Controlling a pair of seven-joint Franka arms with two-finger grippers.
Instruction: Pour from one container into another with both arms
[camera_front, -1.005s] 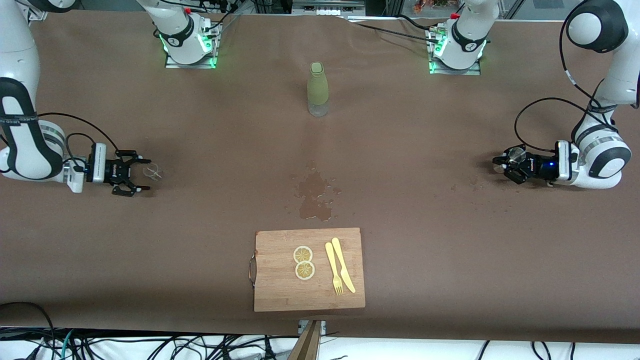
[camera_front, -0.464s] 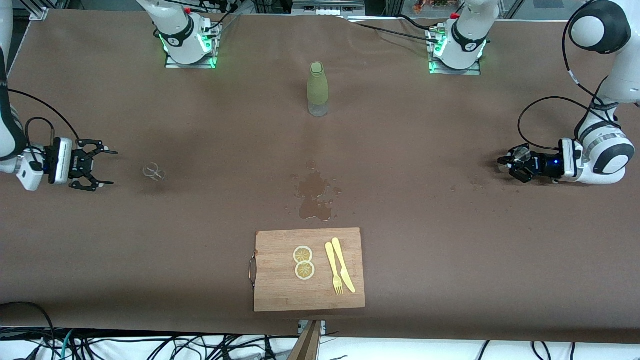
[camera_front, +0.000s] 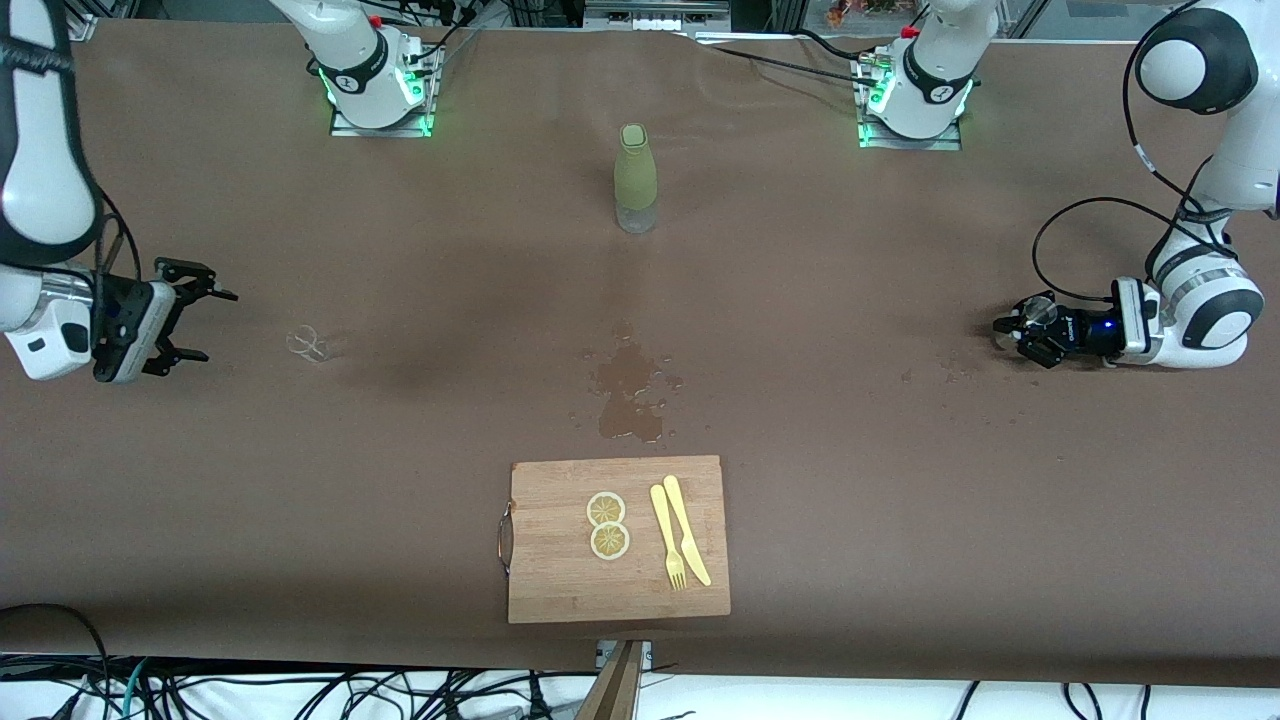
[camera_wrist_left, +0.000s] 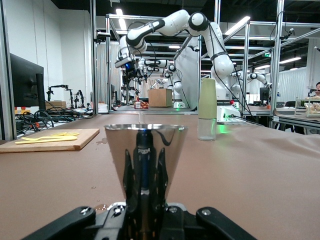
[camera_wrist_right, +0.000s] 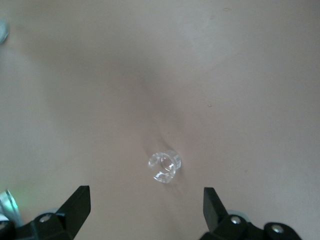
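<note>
Pouring looks finished: left pincer (camera_front: 1010, 328) clamps a metal cup (camera_wrist_left: 145, 150) low at its counter edge, right pincer (camera_front: 195, 322) gapes empty near a set-down glass (camera_front: 308, 344); next, release the cup.

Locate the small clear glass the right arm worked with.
The small clear glass stands on the brown table toward the right arm's end, apart from the open right end effector.

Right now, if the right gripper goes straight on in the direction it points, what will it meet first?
Probably the small clear glass. The right gripper, open, points steeply down toward it, and nothing stands between them. Its exact line is hard to judge, so it may meet the table beside the glass.
</note>
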